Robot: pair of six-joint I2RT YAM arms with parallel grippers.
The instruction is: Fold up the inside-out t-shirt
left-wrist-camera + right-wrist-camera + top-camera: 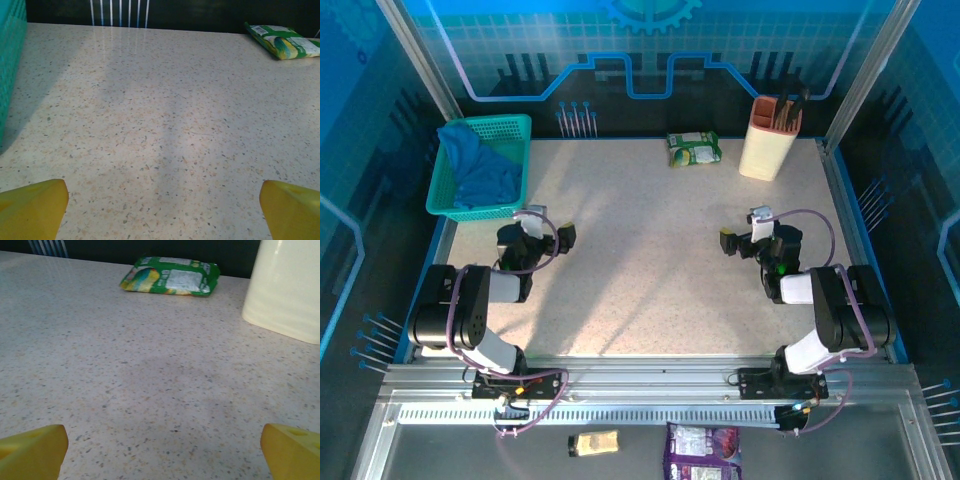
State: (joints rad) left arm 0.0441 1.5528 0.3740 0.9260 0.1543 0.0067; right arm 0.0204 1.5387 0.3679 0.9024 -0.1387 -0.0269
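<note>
The inside-out t-shirt [480, 165] is a crumpled medium-blue heap lying in the teal mesh basket [517, 128] at the table's far left. My left gripper [532, 226] is held above the table just in front of the basket, open, its yellow fingertips [35, 207] wide apart over bare tabletop. On the right side my right gripper [748, 230] is also open. Its yellow fingertips [32, 450] stand far apart with nothing between them.
A green snack packet [693, 149] lies at the far middle, also seen as the packet [282, 40] and the packet [170, 276]. A cream utensil holder [770, 137] stands at the far right. Below the table's front rail lie a small packet [594, 442] and a purple packet [703, 450].
</note>
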